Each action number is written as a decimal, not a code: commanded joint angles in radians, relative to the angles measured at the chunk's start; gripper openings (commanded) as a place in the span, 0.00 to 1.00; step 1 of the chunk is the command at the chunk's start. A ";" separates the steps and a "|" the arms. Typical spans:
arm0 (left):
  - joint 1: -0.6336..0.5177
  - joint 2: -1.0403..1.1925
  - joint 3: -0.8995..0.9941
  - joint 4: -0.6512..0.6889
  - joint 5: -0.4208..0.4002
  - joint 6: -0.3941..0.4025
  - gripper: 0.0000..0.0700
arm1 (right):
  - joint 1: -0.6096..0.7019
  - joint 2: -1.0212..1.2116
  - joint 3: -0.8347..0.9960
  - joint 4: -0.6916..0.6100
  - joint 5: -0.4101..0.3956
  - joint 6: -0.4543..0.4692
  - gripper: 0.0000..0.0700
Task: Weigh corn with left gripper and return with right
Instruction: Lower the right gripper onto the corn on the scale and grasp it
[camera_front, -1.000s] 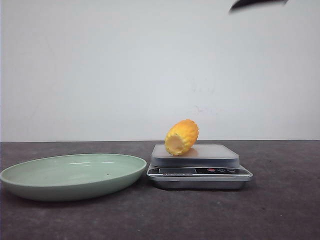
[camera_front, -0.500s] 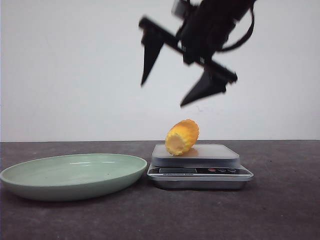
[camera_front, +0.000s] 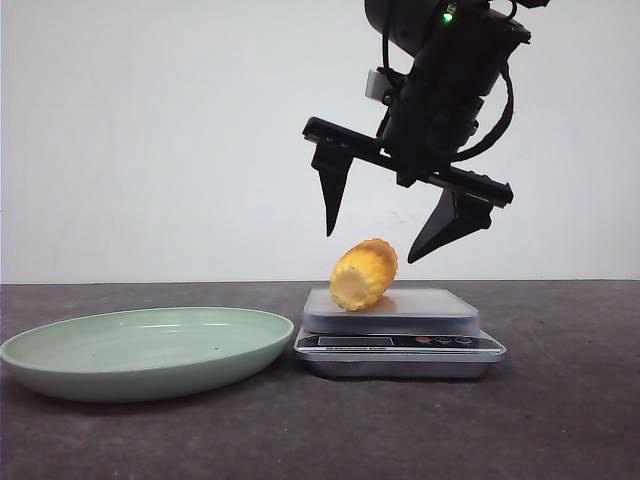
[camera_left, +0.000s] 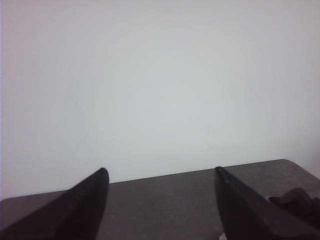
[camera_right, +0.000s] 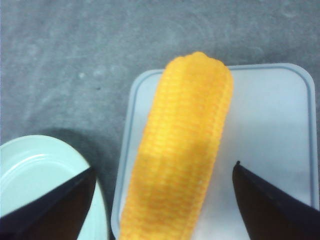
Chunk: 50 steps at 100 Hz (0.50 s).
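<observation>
Corn (camera_front: 364, 274) lies on the scale (camera_front: 400, 335), so weighing looks done w/ return left. Right hand (camera_front: 380, 237) hangs just above it, spread wide, gripping nothing (not touching yet). Left hand (camera_left: 160, 175) also spread, empty, away. Green plate (camera_front: 60, 360) beside scale on worktop (camera_front: 560, 420).

Corn (camera_front: 364, 274) on scale (camera_front: 400, 340), plate (camera_front: 148, 350) just left, gripper (camera_front: 370, 239) prob. right above.

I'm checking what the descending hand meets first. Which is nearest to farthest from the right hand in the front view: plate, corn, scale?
From the right hand:
1. Corn, directly beneath, lying on the scale.
2. Scale, under the corn.
3. Plate, off to the left on the table.
</observation>
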 joint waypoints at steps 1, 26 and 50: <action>-0.006 0.006 0.025 -0.050 0.002 -0.009 0.55 | 0.010 0.042 0.011 -0.003 -0.018 0.008 0.76; -0.009 0.005 0.025 -0.050 0.020 -0.031 0.55 | 0.010 0.095 0.011 -0.060 -0.098 0.019 0.64; -0.010 0.005 0.025 -0.050 0.100 -0.033 0.55 | 0.003 0.105 0.012 -0.060 -0.179 0.018 0.01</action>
